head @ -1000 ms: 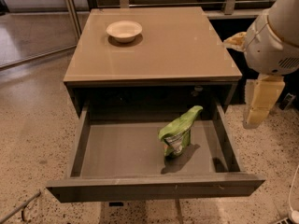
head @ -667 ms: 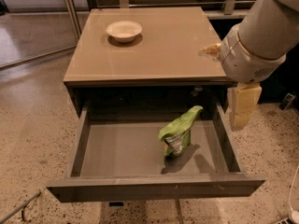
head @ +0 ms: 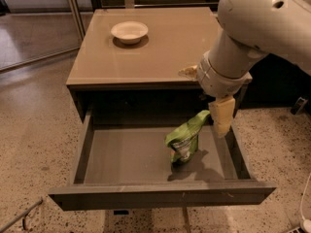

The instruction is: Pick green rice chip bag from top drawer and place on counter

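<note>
- At the left of the frame a speckled floor (head: pixel 34 130) is running beside the cabinet, and a slanted metal bar (head: pixel 77 8) is standing in the upper left.
- A white bowl (head: pixel 129 31) is sitting upright on the counter (head: pixel 165 57), in the upper left part of its surface, well apart from everything else.
- The counter, tan and glossy with a dark edge, is filling the upper middle of the frame.
- Below it the top drawer (head: pixel 126 154) is standing pulled out toward the bottom of the frame, with its flat front panel running across the lower edge.
- The green rice chip bag (head: pixel 185 139) is lying inside the drawer, right of the middle. It is leaning, its white label end is resting on the drawer floor, and its upper tip is pointing to the upper right.
- The gripper (head: pixel 221 119) is hanging over the right side of the drawer, just beside the upper tip of the bag. I cannot tell if it is touching the bag, but it is open.
- The white arm (head: pixel 252 23) is coming down from the upper right corner and is covering the right edge of the counter.
</note>
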`<state>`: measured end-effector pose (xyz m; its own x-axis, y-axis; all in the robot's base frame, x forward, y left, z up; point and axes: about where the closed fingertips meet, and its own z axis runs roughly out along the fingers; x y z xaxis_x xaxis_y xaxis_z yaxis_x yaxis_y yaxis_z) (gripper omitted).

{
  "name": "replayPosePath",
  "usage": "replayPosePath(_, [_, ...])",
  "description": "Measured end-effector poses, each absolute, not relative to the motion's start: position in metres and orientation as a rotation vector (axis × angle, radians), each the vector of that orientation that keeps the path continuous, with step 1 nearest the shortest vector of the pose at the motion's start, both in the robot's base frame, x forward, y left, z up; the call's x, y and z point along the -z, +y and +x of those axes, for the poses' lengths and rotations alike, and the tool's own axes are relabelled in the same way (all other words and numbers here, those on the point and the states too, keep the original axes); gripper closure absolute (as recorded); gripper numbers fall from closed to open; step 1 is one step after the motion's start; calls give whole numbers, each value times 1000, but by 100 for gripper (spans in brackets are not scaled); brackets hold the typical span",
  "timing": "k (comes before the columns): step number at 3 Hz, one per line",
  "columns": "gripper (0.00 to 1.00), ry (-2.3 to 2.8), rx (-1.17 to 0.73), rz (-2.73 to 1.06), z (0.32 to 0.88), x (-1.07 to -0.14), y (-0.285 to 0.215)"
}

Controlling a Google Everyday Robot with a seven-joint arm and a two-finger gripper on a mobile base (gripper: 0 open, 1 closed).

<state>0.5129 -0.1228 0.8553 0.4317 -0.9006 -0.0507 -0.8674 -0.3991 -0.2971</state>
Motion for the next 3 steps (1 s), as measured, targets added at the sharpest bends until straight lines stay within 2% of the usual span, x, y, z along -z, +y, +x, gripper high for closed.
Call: replayPosePath(3, [0,1610,35,-2471,552,-755,-117])
